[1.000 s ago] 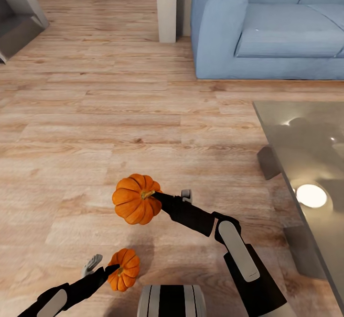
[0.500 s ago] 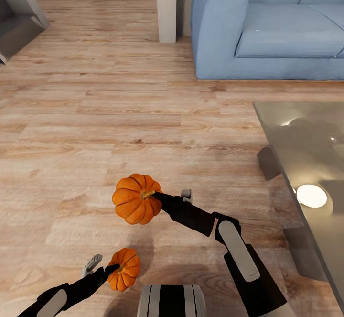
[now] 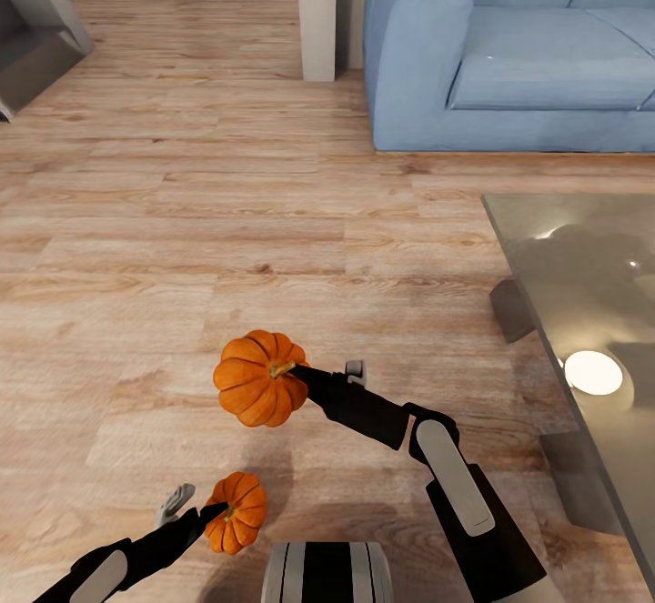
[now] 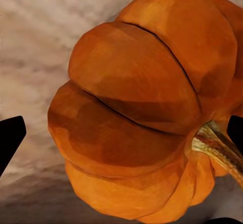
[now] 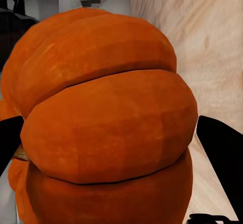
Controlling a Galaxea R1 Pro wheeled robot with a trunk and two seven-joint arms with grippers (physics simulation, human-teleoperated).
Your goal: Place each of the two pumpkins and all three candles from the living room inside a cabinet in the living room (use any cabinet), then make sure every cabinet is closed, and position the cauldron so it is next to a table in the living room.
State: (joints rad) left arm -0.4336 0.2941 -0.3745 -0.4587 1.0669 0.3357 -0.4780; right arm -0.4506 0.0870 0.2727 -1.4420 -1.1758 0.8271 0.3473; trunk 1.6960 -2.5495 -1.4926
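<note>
We start with our right claw (image 3: 296, 376), a little below the middle of the head picture. It is closed on the stem side of the bigger-looking pumpkin (image 3: 260, 377) and holds it up off the wood floor (image 3: 182, 248). In the right wrist picture this same pumpkin (image 5: 106, 127) is very close, with 1 dark finger (image 5: 220, 158) at the right edge and another at the left edge, so the 2 fingers sit on both sides of it.

Our left claw (image 3: 207, 517) is in the lower left of the head picture. It grips the second pumpkin (image 3: 236, 512), which sits just above the bottom edge, near the grey and black front of our own body (image 3: 326, 572). In the left wrist picture that pumpkin (image 4: 147, 107) shows its ribs and its tan stem at the lower right, and a dark fingertip (image 4: 10, 138) pokes in at the left edge.

The 2 pumpkins are apart, with the right one higher in the picture than the left one.

Farther out, the grey shiny table (image 3: 582, 285) is along the right side. A blue sofa (image 3: 509, 48) fills the upper right. A pale post (image 3: 317, 12) stands at the top middle, next to the sofa.
</note>
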